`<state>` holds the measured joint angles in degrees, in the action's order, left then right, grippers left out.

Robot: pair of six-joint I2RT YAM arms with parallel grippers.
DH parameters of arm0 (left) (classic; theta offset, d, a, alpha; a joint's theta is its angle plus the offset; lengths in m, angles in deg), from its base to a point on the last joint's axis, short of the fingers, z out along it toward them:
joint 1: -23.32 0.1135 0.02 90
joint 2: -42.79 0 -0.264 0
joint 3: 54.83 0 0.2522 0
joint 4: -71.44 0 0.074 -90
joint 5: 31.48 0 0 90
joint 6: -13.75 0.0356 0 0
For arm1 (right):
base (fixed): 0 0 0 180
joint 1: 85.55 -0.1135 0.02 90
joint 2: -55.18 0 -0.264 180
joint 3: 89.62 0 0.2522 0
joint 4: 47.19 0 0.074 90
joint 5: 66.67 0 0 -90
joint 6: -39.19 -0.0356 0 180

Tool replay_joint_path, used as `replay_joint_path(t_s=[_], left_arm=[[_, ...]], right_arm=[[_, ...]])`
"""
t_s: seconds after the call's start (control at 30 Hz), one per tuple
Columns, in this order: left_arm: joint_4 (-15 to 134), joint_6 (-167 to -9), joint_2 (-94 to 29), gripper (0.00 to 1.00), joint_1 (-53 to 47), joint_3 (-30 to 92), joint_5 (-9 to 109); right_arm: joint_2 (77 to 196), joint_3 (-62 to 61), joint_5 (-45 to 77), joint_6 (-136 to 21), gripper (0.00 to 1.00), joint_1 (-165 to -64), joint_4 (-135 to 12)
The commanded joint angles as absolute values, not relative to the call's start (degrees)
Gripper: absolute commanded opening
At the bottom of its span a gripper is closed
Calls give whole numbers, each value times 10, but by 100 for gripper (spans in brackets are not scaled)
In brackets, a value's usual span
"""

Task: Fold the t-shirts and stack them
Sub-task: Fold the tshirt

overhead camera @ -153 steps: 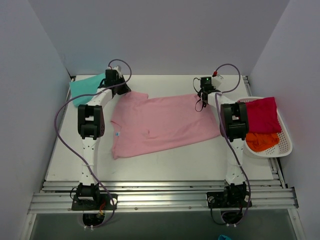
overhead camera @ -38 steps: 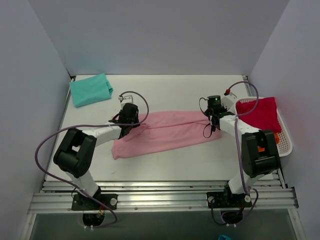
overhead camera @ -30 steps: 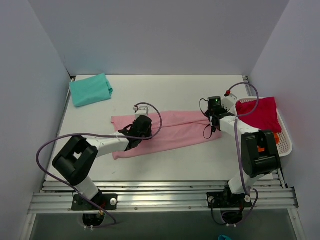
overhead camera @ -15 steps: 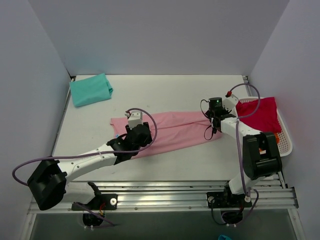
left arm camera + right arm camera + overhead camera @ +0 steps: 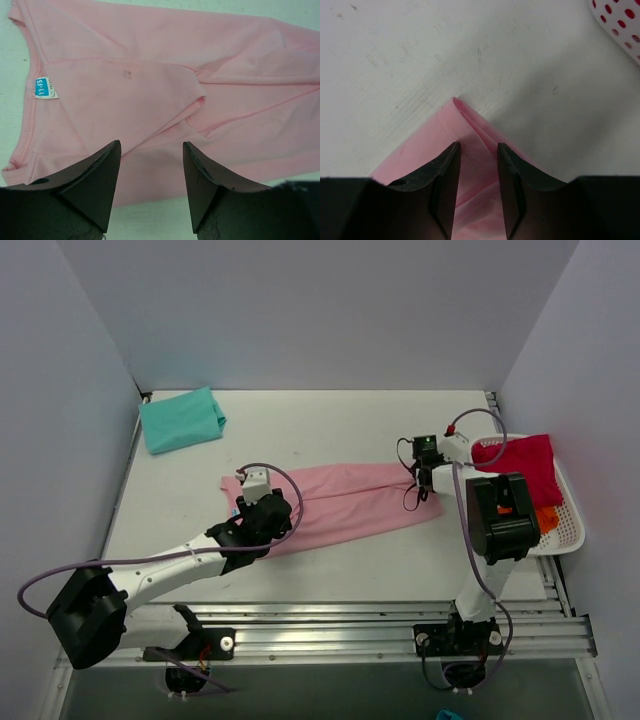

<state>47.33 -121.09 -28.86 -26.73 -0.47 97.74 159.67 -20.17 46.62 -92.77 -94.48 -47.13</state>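
The light pink t-shirt [image 5: 340, 502] lies folded into a long band across the middle of the table. My left gripper [image 5: 256, 514] hovers over its left end near the collar label [image 5: 44, 88], open, with nothing between its fingers [image 5: 95, 185]. In the left wrist view the pink shirt [image 5: 150, 65] lies flat with an overlapping flap. My right gripper [image 5: 421, 476] sits low over the shirt's far right corner [image 5: 465, 125]. Its jaws stand a narrow gap apart over the cloth, open. A folded teal t-shirt [image 5: 181, 419] lies at the back left.
A white mesh basket [image 5: 570, 530] stands at the right edge, holding a crimson shirt [image 5: 520, 468] and an orange one [image 5: 546, 518]. The basket's rim [image 5: 620, 20] shows close to the right gripper. Grey walls enclose three sides. The aluminium rail runs along the near edge.
My left gripper has opened and drifted left and toward the near side over the pink shirt's left end, the arm swinging low. The right gripper has edged slightly to the left.
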Motion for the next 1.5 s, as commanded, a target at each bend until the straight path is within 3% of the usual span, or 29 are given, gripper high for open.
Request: replay_joint_path(t_s=[0.0,0.23,0.4,0.8,0.87,0.97,1.0,1.03,1.17,1.27,1.33,1.37,1.4,1.47], left_arm=[[493,-1212,-275,61,-262,-3,994],[504,-1208,-287,61,-257,-4,991],[513,-1204,-295,61,-256,-5,989],[519,-1205,-333,61,-251,-6,1002],[525,-1223,-345,62,-245,-12,1008],[536,-1252,-391,62,-220,-13,1001],[534,-1258,-421,62,-212,-1,996],[530,-1273,-437,62,-197,6,993],[531,-1295,-515,71,-165,38,967],[546,-1297,-564,71,-142,65,941],[553,-1287,-589,57,-131,89,922],[554,-1285,-612,45,-118,97,917],[562,-1282,-622,23,-111,104,911],[562,-1269,-656,12,-91,136,881]], right_arm=[[1620,-162,477,-925,31,-941,-460],[1655,-122,475,-917,23,-941,-464],[1658,-99,475,-909,3,-940,-469],[1743,6,455,-901,0,-926,-490],[1747,13,451,-904,7,-925,-493],[1729,-13,451,-914,45,-926,-479],[1713,-22,453,-915,66,-925,-473],[1704,-32,454,-917,73,-926,-471],[1652,-79,460,-923,76,-926,-476],[1589,-115,469,-932,76,-929,-468],[1537,-149,475,-939,76,-930,-465],[1506,-158,476,-941,76,-935,-465],[1491,-175,477,-945,76,-936,-464],[1463,-187,480,-948,76,-942,-467]])
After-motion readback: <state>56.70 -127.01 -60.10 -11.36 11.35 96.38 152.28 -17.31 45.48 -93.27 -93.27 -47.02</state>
